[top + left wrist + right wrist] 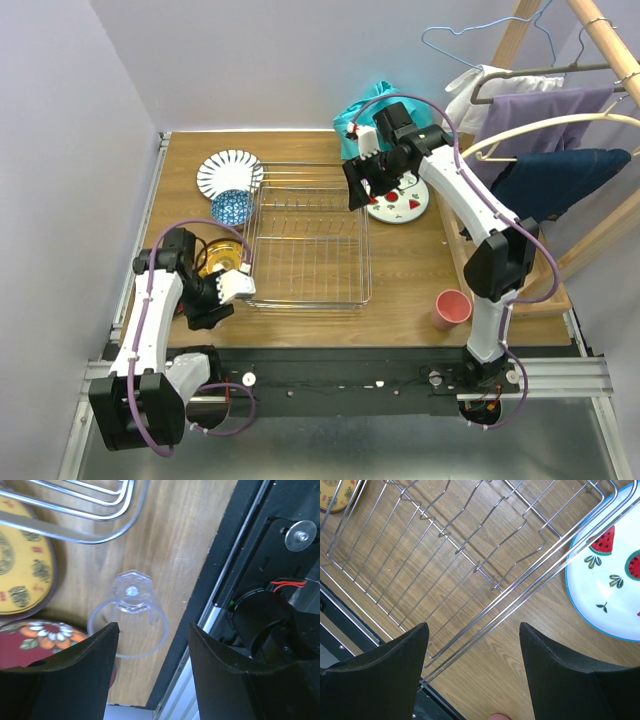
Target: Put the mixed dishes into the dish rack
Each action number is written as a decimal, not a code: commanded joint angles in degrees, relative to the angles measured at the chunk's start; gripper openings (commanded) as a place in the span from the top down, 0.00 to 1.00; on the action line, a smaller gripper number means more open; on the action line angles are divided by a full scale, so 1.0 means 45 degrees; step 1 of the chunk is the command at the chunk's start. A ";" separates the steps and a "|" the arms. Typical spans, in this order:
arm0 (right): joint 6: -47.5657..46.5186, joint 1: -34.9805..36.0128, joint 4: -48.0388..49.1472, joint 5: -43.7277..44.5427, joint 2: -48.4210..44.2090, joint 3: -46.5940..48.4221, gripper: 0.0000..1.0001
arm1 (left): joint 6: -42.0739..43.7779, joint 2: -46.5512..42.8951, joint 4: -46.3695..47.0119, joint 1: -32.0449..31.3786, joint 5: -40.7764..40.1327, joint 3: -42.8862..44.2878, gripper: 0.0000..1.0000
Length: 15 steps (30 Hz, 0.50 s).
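Observation:
The dish rack (308, 238) stands empty in the middle of the table. My left gripper (207, 310) is open above a clear glass (129, 611) that stands near the table's front edge, its rim between my fingers (85, 665). A gold saucer (15, 575) and a red flowered saucer (35, 641) lie beside the glass. My right gripper (357, 193) is open and empty over the rack's far right rim (530, 587), next to the white plate with red fruit marks (612, 580). A blue-striped plate (228, 172), a blue bowl (232, 207) and a pink cup (452, 308) sit on the table.
A wooden clothes frame (590, 250) with hanging clothes stands at the right. A teal cloth (362, 112) lies at the back. The black rail (240, 580) runs along the table's front edge, close to the glass.

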 commanded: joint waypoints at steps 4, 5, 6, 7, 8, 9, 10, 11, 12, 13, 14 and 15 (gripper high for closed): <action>-0.0079 0.0050 0.0296 0.0198 0.0603 0.0390 0.20 | -0.0367 0.0021 0.0565 -0.0168 -0.0651 -0.0992 0.41; -0.0040 0.0050 0.0315 0.0237 0.0622 0.0429 0.20 | -0.0386 0.0060 0.0682 -0.0168 -0.0691 -0.1109 0.44; -0.0059 0.0050 0.0315 0.0237 0.0642 0.0507 0.20 | -0.0348 0.0119 0.0664 -0.0148 -0.0692 -0.1149 0.47; -0.0040 0.0050 0.0296 0.0295 0.0700 0.0527 0.20 | -0.0328 0.0138 0.0625 -0.0168 -0.0672 -0.1149 0.55; -0.0039 0.0050 0.0315 0.0315 0.0681 0.0547 0.20 | -0.0405 0.0119 0.0606 -0.0148 -0.0614 -0.1052 0.62; -0.0039 0.0050 0.0315 0.0354 0.0681 0.0547 0.20 | -0.0426 0.0080 0.0528 -0.0168 -0.0614 -0.0974 0.67; -0.0039 0.0030 0.0335 0.0374 0.0662 0.0528 0.20 | -0.0445 0.0041 0.0431 -0.0168 -0.0614 -0.0896 0.79; -0.0039 0.0049 0.0335 0.0432 0.0623 0.0508 0.20 | -0.0523 -0.0017 0.0198 -0.0168 -0.0652 -0.0799 0.84; -0.0039 0.0050 0.0354 0.0432 0.0603 0.0489 0.20 | -0.0620 -0.0134 0.0079 -0.0168 -0.0672 -0.0585 0.89; -0.0020 0.0050 0.0354 0.0452 0.0564 0.0488 0.20 | -0.0640 -0.0231 -0.0057 -0.0148 -0.0750 -0.0486 0.96; 0.0077 0.0050 0.0374 0.0452 0.0545 0.0527 0.20 | -0.0660 -0.0348 -0.0329 -0.0168 -0.0808 -0.0369 0.99; 0.0116 0.0050 0.0354 0.0433 0.0525 0.0585 0.20 | -0.0660 -0.0640 -0.0487 -0.0129 -0.0886 -0.0078 1.00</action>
